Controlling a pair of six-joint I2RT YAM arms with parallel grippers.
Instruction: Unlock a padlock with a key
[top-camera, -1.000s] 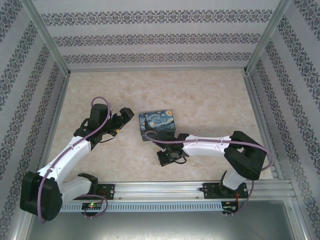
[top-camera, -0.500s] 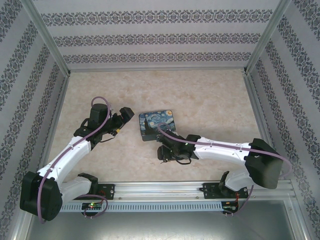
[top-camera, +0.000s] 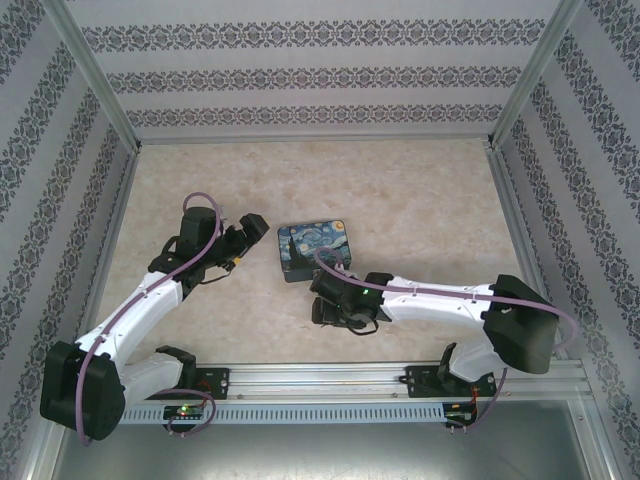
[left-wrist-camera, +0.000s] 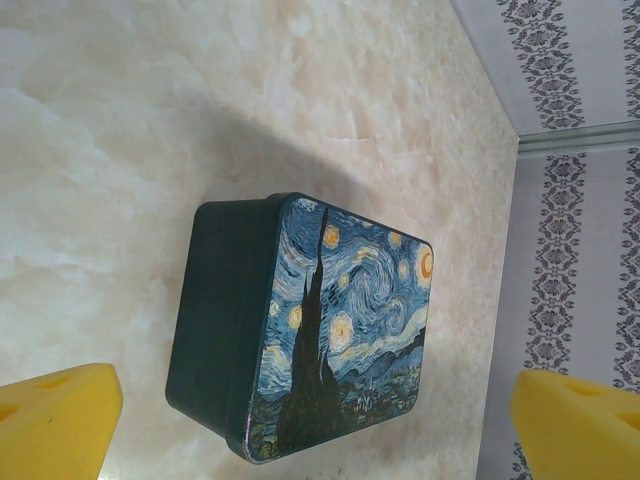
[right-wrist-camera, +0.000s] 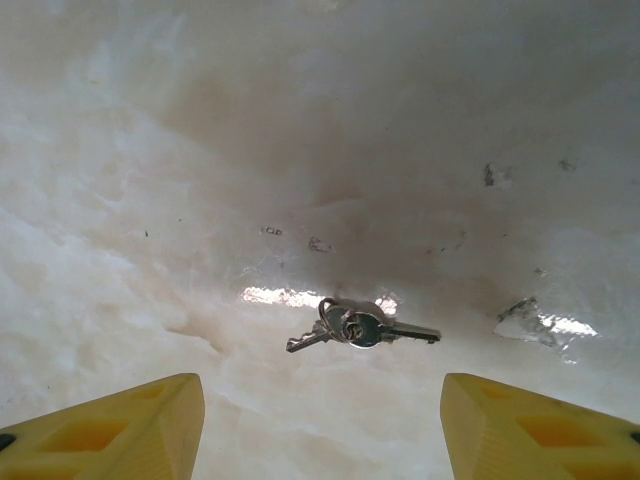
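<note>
Beneath right end effector (right-wrist-camera: 320, 428), keys (right-wrist-camera: 360, 328)

The keys (right-wrist-camera: 355, 328) lie flat on bare table (right-wrist-camera: 150, 150), with free surface on all sides. The gap between the spread pads of the right gripper (right-wrist-camera: 320, 430) gives direct passage to them. The tin box (left-wrist-camera: 310, 330) stands just ahead of the left gripper (top-camera: 250, 228), blocking forward travel. Walls (top-camera: 300, 75) bound the far and side edges.

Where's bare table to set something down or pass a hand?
Free: the far strip of marble-look tabletop between the Starry Night painted tin and the patterned back wall, and the far-right corner. Crowded: near the tin, with left gripper beside it, right gripper over the silver key bunch.
</note>
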